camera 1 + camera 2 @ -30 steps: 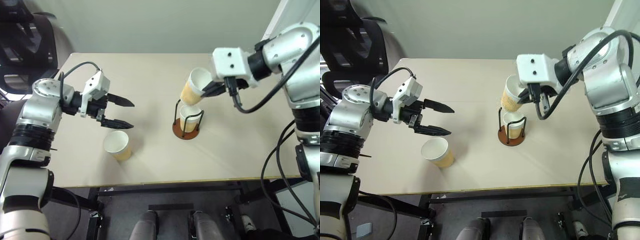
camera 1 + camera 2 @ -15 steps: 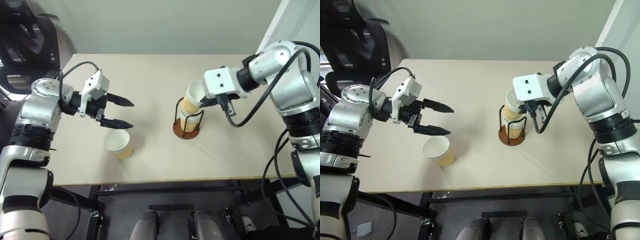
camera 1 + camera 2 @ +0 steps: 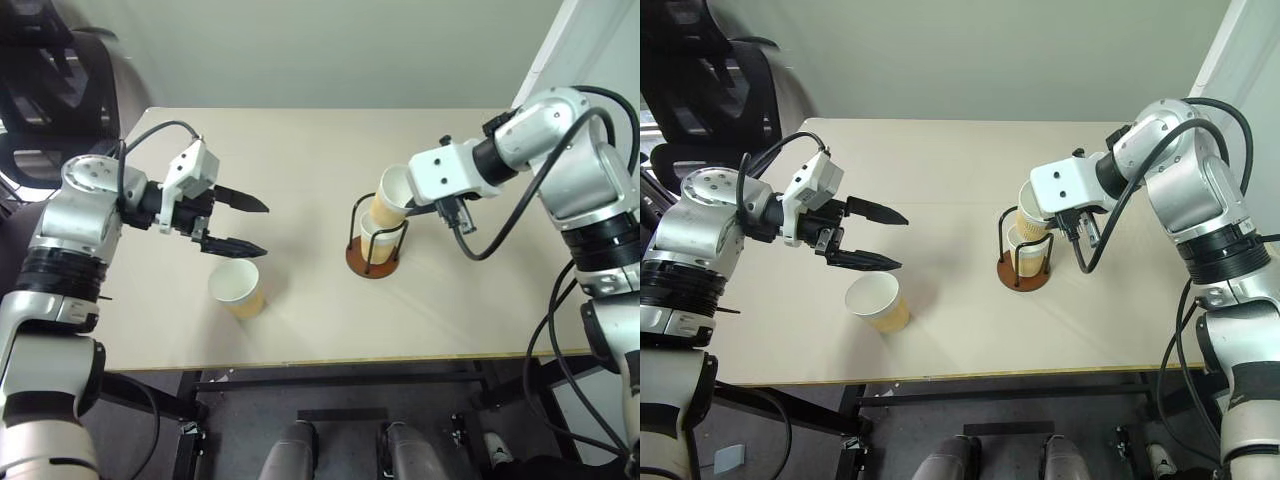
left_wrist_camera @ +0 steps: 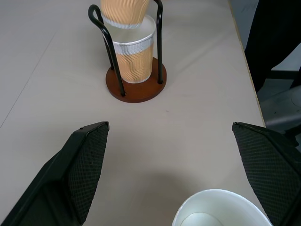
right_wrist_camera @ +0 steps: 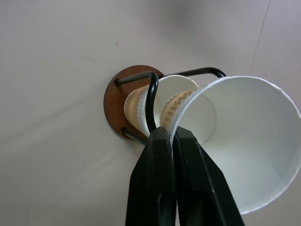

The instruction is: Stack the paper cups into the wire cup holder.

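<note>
Lowered since a moment ago, my right gripper [image 5: 173, 136] pinches the tilted second cup's [image 5: 244, 141] rim, its bottom inside the wire cup holder's [image 3: 372, 238] seated cup [image 4: 135, 60]; releasing crooked could jam it, left gripper [image 3: 238, 226] spread idle.

R gripper [image 5: 170, 136]: 2 black fingers [image 5: 149, 183] pinch the rim wall of a tilted paper cup [image 5: 244, 141], 1 finger outside, 1 inside, w/ only a thin gap btwn them. Cup's white inside faces the camera; its tan ribbed bottom dips into a 2nd cup [image 5: 141, 106] seated in the wire cup holder [image 5: 114, 101], on its reddish-brown base disc, black wire loops around both. Beige table [image 5: 56, 56] all around.
</note>
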Tool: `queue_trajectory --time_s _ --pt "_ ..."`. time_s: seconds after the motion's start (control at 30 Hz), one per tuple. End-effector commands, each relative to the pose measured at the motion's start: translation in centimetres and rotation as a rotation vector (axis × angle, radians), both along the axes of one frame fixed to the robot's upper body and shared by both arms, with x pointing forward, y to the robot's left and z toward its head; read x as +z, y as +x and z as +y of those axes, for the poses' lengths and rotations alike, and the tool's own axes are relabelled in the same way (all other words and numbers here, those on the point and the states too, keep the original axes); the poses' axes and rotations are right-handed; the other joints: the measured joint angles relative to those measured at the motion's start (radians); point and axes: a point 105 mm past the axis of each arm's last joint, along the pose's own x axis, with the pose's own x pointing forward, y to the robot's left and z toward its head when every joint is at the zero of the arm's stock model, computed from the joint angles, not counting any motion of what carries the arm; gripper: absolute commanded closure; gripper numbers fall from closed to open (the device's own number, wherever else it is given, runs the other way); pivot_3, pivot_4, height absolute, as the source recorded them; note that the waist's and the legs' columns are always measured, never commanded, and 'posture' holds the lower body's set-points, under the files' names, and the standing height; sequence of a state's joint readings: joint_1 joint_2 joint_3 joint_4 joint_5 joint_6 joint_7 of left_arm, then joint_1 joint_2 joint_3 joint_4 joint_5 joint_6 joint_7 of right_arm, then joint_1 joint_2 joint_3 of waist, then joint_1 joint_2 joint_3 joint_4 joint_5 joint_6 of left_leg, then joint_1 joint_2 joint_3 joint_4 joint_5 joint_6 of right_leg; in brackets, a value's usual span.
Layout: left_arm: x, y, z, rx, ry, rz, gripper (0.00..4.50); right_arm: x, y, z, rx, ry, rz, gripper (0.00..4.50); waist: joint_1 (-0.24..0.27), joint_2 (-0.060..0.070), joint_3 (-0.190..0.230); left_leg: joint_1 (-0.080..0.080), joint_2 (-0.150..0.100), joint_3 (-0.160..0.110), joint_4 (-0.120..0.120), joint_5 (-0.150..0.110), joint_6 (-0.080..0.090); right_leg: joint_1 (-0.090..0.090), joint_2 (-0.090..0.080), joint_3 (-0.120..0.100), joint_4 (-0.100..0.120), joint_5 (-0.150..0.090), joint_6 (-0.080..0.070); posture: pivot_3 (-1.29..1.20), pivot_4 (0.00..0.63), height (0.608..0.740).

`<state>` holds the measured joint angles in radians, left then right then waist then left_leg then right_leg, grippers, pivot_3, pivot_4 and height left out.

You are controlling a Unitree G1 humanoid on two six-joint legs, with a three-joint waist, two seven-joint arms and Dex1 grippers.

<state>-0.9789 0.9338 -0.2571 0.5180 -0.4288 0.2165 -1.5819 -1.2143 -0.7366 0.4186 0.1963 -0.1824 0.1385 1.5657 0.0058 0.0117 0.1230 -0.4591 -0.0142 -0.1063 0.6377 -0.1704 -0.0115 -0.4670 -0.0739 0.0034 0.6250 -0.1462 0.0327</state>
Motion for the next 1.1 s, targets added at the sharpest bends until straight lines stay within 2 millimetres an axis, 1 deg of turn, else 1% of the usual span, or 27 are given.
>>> queue_trajectory --time_s 0.03,0.07,0.1,0.33,0.37,0.53,0.67,0.8,0.9,0.97,1.1 --pt "1.5 -0.6 -0.1 -0.036 -0.001 -0.037 0.00 0.5 -0.3 0.5 0.020 -0.005 -0.018 3.28 0.000 0.000 0.000 0.000 0.000 0.000 0.000 0.000 0.000 0.000 0.000 0.000 0.000 0.000 0.000 0.00 0.150 0.740" --pt "1.5 -0.6 -0.1 -0.035 -0.001 -0.037 0.00 0.5 -0.3 0.6 0.021 -0.004 -0.016 3.03 0.000 0.000 0.000 0.000 0.000 0.000 0.000 0.000 0.000 0.000 0.000 0.000 0.000 0.000 0.000 0.00 0.150 0.740" --pt "1.5 -0.6 -0.1 -0.036 -0.001 -0.036 0.00 0.5 -0.3 0.6 0.021 -0.004 -0.014 2.62 0.000 0.000 0.000 0.000 0.000 0.000 0.000 0.000 0.000 0.000 0.000 0.000 0.000 0.000 0.000 0.00 0.150 0.740" --pt "1.5 -0.7 0.0 -0.033 -0.003 -0.034 0.00 1.2 0.0 1.4 0.008 0.063 -0.035 0.20 0.000 0.000 0.000 0.000 0.000 0.000 0.000 0.000 0.000 0.000 0.000 0.000 0.000 0.000 -0.001 0.00 0.150 0.740" --pt "1.5 -0.7 0.0 -0.033 -0.004 -0.033 0.00 1.5 0.0 1.5 0.005 0.076 -0.041 0.09 0.000 0.000 0.000 0.000 0.000 0.000 0.000 0.000 -0.001 0.000 0.000 0.000 0.000 0.000 -0.001 0.00 0.150 0.740" --pt "1.3 -0.5 0.2 -0.021 -0.009 -0.035 0.00 3.0 -0.1 1.8 -0.018 0.186 -0.051 0.09 0.001 0.000 0.000 0.000 0.000 0.000 0.000 0.000 -0.001 -0.001 0.000 0.000 0.000 0.000 -0.001 0.00 0.150 0.740" --pt "0.8 -0.7 1.4 0.020 0.003 -0.031 0.00 3.4 -1.4 2.3 -0.008 0.258 -0.003 0.09 0.000 0.000 0.000 -0.001 0.000 0.000 -0.001 0.000 -0.001 -0.001 0.000 0.000 0.000 -0.001 -0.001 0.00 0.150 0.740" --pt "-0.2 -1.4 3.0 0.066 0.019 0.011 0.00 2.7 -3.2 2.3 0.020 0.270 0.086 0.09 -0.001 0.000 0.000 0.000 0.000 0.000 -0.003 -0.001 -0.002 -0.002 0.000 0.000 0.000 -0.003 -0.002 0.00 0.150 0.740" --pt "-0.6 -1.9 4.4 0.103 0.030 0.018 0.00 1.6 -4.3 2.3 0.043 0.240 0.156 0.09 -0.001 0.000 0.000 -0.001 0.000 0.000 -0.003 -0.001 -0.002 -0.002 0.000 0.000 0.000 -0.003 -0.001 0.00 0.150 0.740" --pt "-0.7 -1.9 5.0 0.127 0.022 0.016 0.00 1.2 -4.5 2.5 0.046 0.237 0.165 0.09 -0.001 0.000 0.000 -0.001 0.000 0.000 -0.003 -0.001 -0.002 -0.002 0.000 0.000 0.001 -0.004 -0.001 0.00 0.150 0.740" --pt "0.1 -1.5 6.6 0.226 -0.030 -0.020 0.00 0.3 -3.9 3.8 0.069 0.227 0.134 0.09 -0.003 0.000 0.000 0.001 0.000 0.000 -0.003 0.000 -0.003 -0.002 0.000 0.000 0.003 -0.004 -0.002 0.00 0.150 0.740"
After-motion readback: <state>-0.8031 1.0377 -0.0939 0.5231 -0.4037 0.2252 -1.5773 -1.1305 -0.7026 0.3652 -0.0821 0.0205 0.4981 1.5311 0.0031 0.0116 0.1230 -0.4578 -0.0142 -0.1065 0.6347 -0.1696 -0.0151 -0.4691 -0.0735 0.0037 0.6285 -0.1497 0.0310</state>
